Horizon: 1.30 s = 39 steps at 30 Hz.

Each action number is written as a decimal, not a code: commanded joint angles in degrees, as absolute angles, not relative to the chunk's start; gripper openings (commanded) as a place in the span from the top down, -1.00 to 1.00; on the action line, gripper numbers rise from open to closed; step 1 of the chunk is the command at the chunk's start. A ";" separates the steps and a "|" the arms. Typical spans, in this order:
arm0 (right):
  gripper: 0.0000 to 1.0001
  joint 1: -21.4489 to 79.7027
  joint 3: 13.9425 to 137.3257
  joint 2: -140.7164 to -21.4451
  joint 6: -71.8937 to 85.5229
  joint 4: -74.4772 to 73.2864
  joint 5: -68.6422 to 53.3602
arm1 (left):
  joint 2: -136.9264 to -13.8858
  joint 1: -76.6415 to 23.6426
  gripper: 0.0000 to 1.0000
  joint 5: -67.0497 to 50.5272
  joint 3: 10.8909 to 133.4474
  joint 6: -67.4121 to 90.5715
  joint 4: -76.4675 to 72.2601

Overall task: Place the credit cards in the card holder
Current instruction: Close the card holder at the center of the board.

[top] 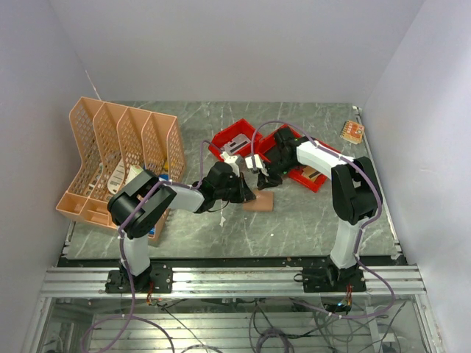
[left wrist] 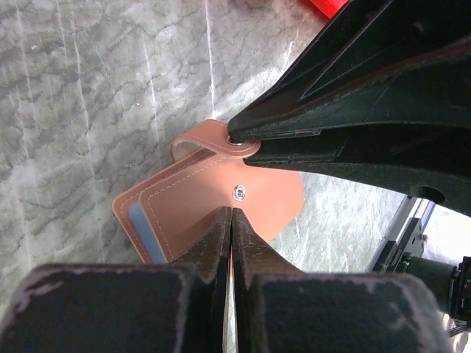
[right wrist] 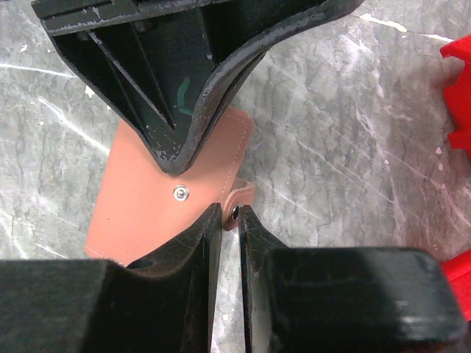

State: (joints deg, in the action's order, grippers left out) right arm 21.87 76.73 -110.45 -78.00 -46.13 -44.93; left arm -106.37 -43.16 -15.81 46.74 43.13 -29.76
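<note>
While the card holder [top: 259, 201] lies near the middle of the table [top: 309, 217], just in front of 2 red bins [top: 218, 141], the left gripper [left wrist: 232, 215] — jaws fully closed — rests its tips on the flap, and the right gripper [right wrist: 229, 215] has its jaws part open around the holder's snap strap [right wrist: 244, 193].

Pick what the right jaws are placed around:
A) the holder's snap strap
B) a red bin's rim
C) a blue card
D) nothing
A: in the right wrist view the strap of the holder sits loose between the part-open right jaws, and the left wrist view shows the same.
</note>
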 commanded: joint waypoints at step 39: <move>0.64 21.71 77.95 -108.37 -77.00 -46.23 -45.23 | -108.01 -42.69 0.86 -16.17 46.23 42.37 -28.92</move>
State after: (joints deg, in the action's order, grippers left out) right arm 21.85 76.77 -110.39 -77.12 -46.15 -44.93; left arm -106.50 -43.05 -16.14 46.74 43.16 -29.89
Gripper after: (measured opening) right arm 0.178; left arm 0.077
